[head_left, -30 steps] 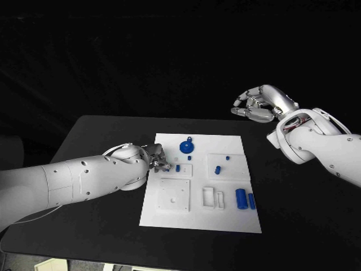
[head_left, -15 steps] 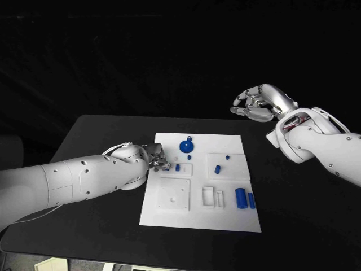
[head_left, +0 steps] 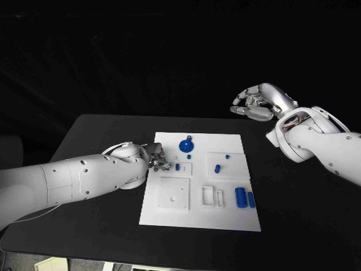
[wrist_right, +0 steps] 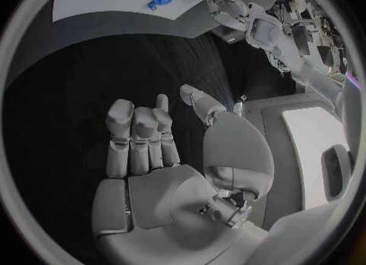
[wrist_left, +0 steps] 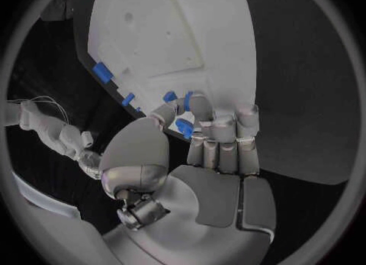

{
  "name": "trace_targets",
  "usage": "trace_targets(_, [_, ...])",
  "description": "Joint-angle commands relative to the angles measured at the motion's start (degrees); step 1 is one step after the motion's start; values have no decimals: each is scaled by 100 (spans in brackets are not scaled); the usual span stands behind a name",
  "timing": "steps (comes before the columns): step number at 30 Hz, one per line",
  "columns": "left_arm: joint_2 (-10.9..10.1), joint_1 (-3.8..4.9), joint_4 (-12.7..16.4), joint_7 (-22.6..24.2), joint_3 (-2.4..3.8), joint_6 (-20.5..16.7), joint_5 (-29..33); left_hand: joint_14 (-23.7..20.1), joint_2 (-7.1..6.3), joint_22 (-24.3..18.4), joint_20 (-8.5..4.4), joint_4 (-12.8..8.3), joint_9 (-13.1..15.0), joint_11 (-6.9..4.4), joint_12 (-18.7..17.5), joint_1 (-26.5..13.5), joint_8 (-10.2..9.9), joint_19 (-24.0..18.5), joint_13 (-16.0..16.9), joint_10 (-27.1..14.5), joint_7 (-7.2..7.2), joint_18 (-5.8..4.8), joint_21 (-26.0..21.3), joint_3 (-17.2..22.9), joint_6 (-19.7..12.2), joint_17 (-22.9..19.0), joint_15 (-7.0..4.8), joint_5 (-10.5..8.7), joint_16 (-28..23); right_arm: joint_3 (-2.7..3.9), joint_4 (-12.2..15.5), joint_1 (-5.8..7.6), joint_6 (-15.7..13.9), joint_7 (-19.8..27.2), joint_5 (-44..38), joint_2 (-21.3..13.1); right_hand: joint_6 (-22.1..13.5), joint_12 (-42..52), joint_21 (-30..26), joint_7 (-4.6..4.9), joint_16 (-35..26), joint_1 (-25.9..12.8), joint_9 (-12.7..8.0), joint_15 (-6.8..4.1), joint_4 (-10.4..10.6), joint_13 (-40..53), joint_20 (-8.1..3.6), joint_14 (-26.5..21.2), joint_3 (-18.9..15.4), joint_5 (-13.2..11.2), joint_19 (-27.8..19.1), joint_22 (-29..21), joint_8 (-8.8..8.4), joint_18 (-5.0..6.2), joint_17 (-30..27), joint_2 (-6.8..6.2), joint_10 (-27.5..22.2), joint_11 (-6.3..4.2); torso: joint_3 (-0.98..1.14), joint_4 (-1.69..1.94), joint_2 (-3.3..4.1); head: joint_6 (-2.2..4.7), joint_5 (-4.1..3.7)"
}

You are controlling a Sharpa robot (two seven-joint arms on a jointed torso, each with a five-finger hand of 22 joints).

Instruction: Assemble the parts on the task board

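Observation:
The white task board (head_left: 198, 217) lies in the middle of the black table. My left hand (head_left: 153, 158) rests at the board's left edge, thumb and a finger closed round a small blue part (head_left: 177, 167); the left wrist view shows this part (wrist_left: 183, 126) between the fingertips over the board (wrist_left: 175, 27). My right hand (head_left: 262, 103) hangs high beyond the board's far right corner, loosely curled, holding nothing; its palm (wrist_right: 164, 198) is bare. A round blue part (head_left: 187, 147) sits near the board's far edge.
On the board lie a blue piece (head_left: 217, 168), a blue cylinder (head_left: 241, 197) with a blue bar (head_left: 250, 200) beside it, a white square block (head_left: 175, 193) and a white slotted block (head_left: 213, 197). Bare black table (head_left: 91, 147) surrounds the board.

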Motion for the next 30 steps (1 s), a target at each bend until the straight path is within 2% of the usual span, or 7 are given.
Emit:
trace_targets(1, [18,-46,10,-1,-23,227,-18,277,18,4,-631,-706,8,-133,-28,59,33,48,6,99,-18,65,12,667,33,8,-321,30,-23,3,6,0,52,49,-4,3,5,-34,-37,43,-27,60,9,-17,25,-8,-39,16,-13,22,18,29,-30,492,7,12,-38,1,4,1,2,1,2])
trace_targets(16, [64,-70,-72,36,-23,255,2,280,-5,4,-628,-682,-33,-111,-30,31,-8,55,16,113,4,66,7,663,-12,16,-304,-41,-34,3,4,0,55,45,1,4,6,-34,-38,44,-28,54,10,-17,30,-9,-38,16,-19,35,18,30,-32,492,9,11,-38,1,2,-2,3,-7,-8])
trace_targets(30, [64,-70,-106,51,-23,278,47,287,-243,4,-624,-298,-158,-85,-60,-225,-52,68,31,134,24,68,-17,602,27,40,-277,-221,-73,3,4,0,57,43,2,-2,6,-35,-42,44,-31,38,11,-17,46,-10,-36,16,-28,60,19,31,-36,492,11,11,-39,2,3,-2,0,-19,-10])
